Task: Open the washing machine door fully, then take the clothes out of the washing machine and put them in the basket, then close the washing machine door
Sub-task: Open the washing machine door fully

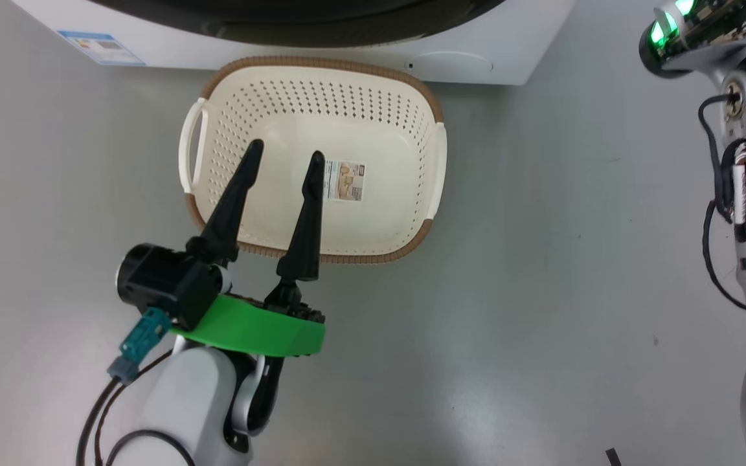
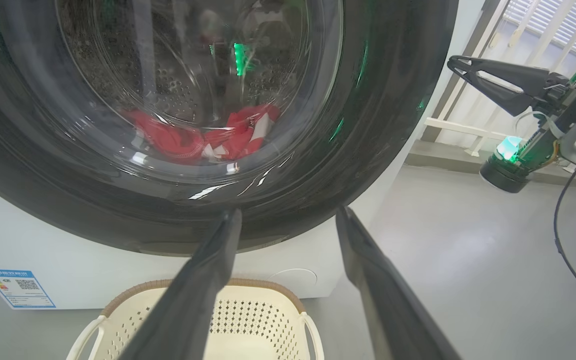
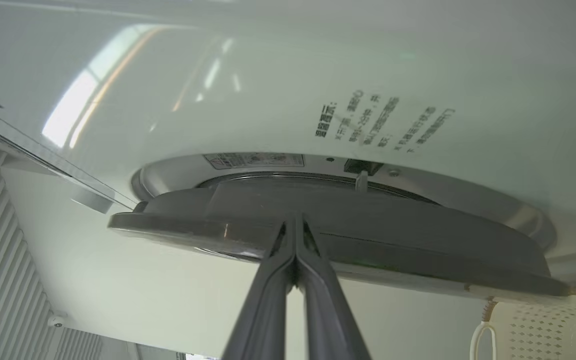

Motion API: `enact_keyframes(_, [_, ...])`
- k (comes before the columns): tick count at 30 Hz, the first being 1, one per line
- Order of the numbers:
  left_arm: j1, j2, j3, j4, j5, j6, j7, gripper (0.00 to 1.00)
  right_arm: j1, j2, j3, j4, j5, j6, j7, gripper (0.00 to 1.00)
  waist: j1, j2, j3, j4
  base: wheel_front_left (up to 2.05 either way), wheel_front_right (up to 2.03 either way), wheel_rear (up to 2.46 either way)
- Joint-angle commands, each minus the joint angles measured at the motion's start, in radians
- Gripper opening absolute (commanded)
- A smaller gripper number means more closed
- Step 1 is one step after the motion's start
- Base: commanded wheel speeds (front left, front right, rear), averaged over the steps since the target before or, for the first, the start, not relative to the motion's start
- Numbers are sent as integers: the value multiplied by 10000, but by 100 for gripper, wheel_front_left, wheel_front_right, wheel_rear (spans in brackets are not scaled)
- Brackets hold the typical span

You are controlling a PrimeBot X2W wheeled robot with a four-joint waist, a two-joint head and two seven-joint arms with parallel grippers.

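Two hands differ: left hand spread wide above the empty basket, right hand pinched narrow, tips at the barely ajar washing machine door, clothes behind its glass; door-opening is in hand, next calling for a full outward swing.

One washing machine, with one round door and one blue label. One basket, with two handles and one paper label. Two grippers, the left gripper and the right gripper, two fingers each. The red and white clothes inside are too bunched to count.
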Motion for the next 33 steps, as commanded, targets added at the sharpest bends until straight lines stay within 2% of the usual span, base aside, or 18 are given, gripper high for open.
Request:
enact_keyframes(1, [-98, 173, 236, -247, 1, 18, -76, 100, -240, 90, 142, -223, 71, 8, 137, 0, 0, 0, 159, 39, 0, 0, 0])
enact_keyframes(14, [-286, 173, 121, -277, 7, -47, -76, 100, -1646, -182, 423, 483, 254, 8, 723, 0, 0, 0, 817, 158, 0, 0, 0])
enact_keyframes(33, [-353, 173, 222, -129, -175, 0, -76, 100, -2355, 159, 1317, 1124, 88, 8, 1531, 0, 0, 0, 866, 81, 0, 0, 0])
